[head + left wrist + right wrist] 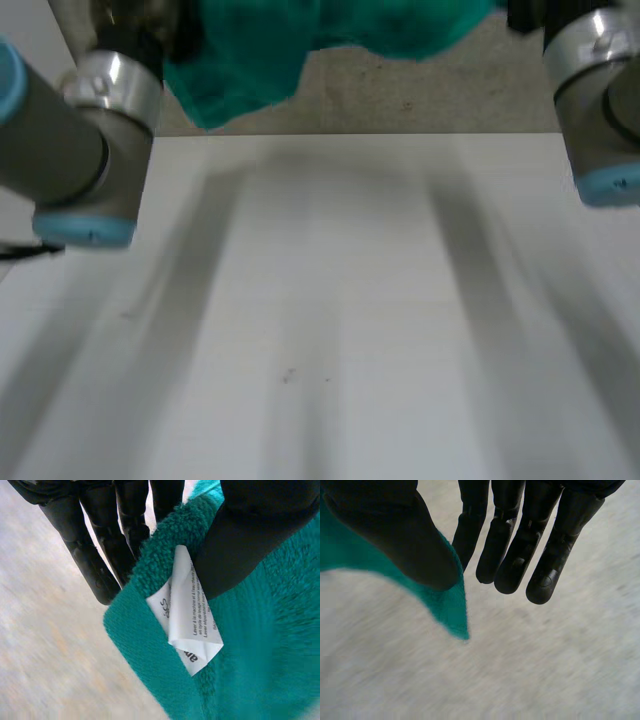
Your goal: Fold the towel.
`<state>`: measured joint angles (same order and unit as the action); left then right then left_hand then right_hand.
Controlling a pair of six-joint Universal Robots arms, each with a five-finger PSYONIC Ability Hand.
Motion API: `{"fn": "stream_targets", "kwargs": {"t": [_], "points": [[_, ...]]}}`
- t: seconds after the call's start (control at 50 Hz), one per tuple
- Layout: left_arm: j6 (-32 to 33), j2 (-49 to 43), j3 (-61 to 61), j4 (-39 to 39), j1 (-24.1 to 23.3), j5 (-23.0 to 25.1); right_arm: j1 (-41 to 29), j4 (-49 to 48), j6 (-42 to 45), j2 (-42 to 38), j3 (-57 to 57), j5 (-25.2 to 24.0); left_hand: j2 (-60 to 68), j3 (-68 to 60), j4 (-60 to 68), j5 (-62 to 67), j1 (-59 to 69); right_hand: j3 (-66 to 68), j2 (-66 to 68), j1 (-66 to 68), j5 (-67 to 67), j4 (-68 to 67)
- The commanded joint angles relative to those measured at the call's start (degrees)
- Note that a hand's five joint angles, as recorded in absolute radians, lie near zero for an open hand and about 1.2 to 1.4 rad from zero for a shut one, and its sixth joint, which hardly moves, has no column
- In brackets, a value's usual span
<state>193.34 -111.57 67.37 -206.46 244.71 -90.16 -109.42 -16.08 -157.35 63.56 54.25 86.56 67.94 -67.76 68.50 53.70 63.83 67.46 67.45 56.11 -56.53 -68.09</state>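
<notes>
Counting: we count one teal towel (260, 50), one white table (330, 320), one white care label (187, 615), two arms and two black hands.
Towel, place: we see it hanging in the air above the table, in front of a speckled beige wall (420, 95), apart from the table top.
Arms: we see the left arm (75, 150) and the right arm (600, 90), grey with light-blue caps, one at each side, with the towel between them.
Left hand (260, 535): its thumb lies on the towel just beside the label. Its straight fingers (90, 565) run behind the towel's edge, so we read it as pinching the cloth near a corner.
Right hand (395, 535): its thumb presses on a pointed corner of the towel. Its fingers (520, 550) are straight and close together just beside that corner, and we read the corner as pinched between the thumb and the nearest finger.
Head view gives us: the table, both arms, and the towel bunched and sagging lower toward the left arm.
Left wrist view adds: the label, creased, with small printed lines, attached at the towel's hem, and the looped pile of the cloth.
Right wrist view adds: the tip of the towel's corner hanging free below the thumb, with the wall behind it.
</notes>
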Motion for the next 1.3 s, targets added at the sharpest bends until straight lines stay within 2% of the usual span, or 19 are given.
{"fn": "stream_targets", "kwargs": {"t": [0.02,0.1,0.18,0.2,0.24,0.28,0.36,0.38,0.4,0.42,0.44,0.52,0.62,0.7,0.84,0.92,0.98,1.1,1.3], "points": [[-2.3,0.5,18.4,2.7,0.1,2.4,0.2,10.6,0.9,1.4,15.9,-3.8,12.1,-12.2,11.5,16.3,16.2,12.5,12.6,23.9,-13.5,-11.9],[-1.6,0.3,25.6,4.6,0.2,2.4,0.9,12.6,1.8,1.2,23.1,-4.0,7.9,-8.1,7.3,12.1,12.0,12.5,12.6,23.9,-13.5,-11.9],[-1.6,0.6,30.7,7.9,1.0,2.3,3.5,12.2,3.1,1.6,27.5,-4.3,-13.4,13.2,-14.0,-9.2,-9.3,12.5,12.6,23.9,-13.5,-11.9],[-1.5,1.1,32.1,9.7,1.5,2.4,4.0,12.2,3.4,1.8,27.9,-4.3,-27.5,27.3,-28.0,-23.2,-23.4,12.5,12.6,23.9,-13.5,-11.9],[-1.2,2.3,32.8,11.9,1.7,2.4,4.9,12.2,4.1,2.2,28.4,-4.3,-39.5,39.3,-40.1,-35.3,-35.4,12.5,12.6,23.9,-13.5,-11.9],[-1.1,4.8,33.4,15.1,1.9,2.4,5.5,12.8,5.6,2.7,28.4,-4.2,-48.8,48.6,-49.3,-44.5,-44.7,12.5,12.6,23.9,-13.5,-11.9],[-1.5,9.0,33.4,18.9,1.8,2.8,6.1,13.5,8.0,3.8,28.7,-4.1,-54.2,54.0,-54.7,-49.9,-50.1,12.5,12.6,23.9,-13.5,-11.9],[-1.6,10.0,33.4,19.3,1.8,2.9,6.2,13.8,8.5,3.8,28.8,-3.9,-54.4,54.2,-54.9,-50.1,-50.3,4.1,4.1,15.5,-5.0,-3.5],[-1.7,10.8,33.4,19.6,1.8,3.0,6.3,14.1,9.0,3.8,29.0,-3.9,-54.4,54.2,-54.9,-50.1,-50.3,-10.6,-10.6,0.7,9.7,11.3],[-1.8,11.7,33.4,19.8,1.8,2.9,6.3,15.2,9.7,3.9,29.2,-3.5,-54.5,54.3,-55.1,-50.3,-50.4,-38.4,-38.4,-27.1,37.5,39.1],[-1.8,13.1,33.4,20.0,1.8,2.9,6.3,15.7,9.8,4.0,29.3,-3.2,-54.5,54.3,-55.1,-50.3,-50.4,-47.7,-47.7,-36.3,46.8,48.3],[-2.1,15.1,33.4,20.3,1.8,2.6,6.4,16.3,9.3,6.7,30.7,-2.8,-53.4,53.2,-53.9,-49.1,-49.2,-54.8,-54.8,-43.5,53.9,55.5],[-3.2,15.7,34.0,22.5,0.2,2.5,6.4,15.4,9.5,12.1,34.7,-3.1,-49.3,49.1,-49.9,-45.1,-45.2,-56.0,-56.0,-44.7,55.1,56.7],[-4.5,15.2,34.2,25.5,-2.8,1.7,6.1,14.8,9.7,16.0,38.0,-3.6,-49.8,49.6,-50.4,-45.6,-45.7,-55.2,-55.2,-43.8,54.3,55.8],[-5.1,13.7,36.6,25.2,-2.9,-3.6,5.6,14.5,10.7,22.7,45.9,-10.1,-46.1,45.9,-46.7,-41.9,-42.0,-53.3,-53.3,-42.0,52.4,54.0],[-4.9,13.0,37.7,25.0,-0.7,-5.6,5.5,14.5,11.5,23.7,48.9,-11.2,-44.1,43.9,-44.7,-39.9,-40.0,-53.3,-53.3,-42.0,52.4,54.0],[-4.9,11.5,38.9,25.0,0.8,-5.4,5.5,14.4,12.2,23.7,49.9,-11.2,-44.4,44.3,-45.0,-40.2,-40.3,-53.3,-53.3,-42.0,52.4,54.0],[-4.8,8.1,39.6,24.4,0.9,-5.0,5.2,14.3,13.0,22.9,50.3,-11.2,-45.8,45.6,-46.3,-41.5,-41.7,-52.5,-52.5,-41.1,51.6,53.1],[-4.6,2.4,39.2,19.1,0.9,-5.0,5.2,12.4,13.0,22.2,51.6,-11.3,-44.4,44.3,-45.0,-40.2,-40.3,-51.5,-51.5,-40.1,50.6,52.1]]}}
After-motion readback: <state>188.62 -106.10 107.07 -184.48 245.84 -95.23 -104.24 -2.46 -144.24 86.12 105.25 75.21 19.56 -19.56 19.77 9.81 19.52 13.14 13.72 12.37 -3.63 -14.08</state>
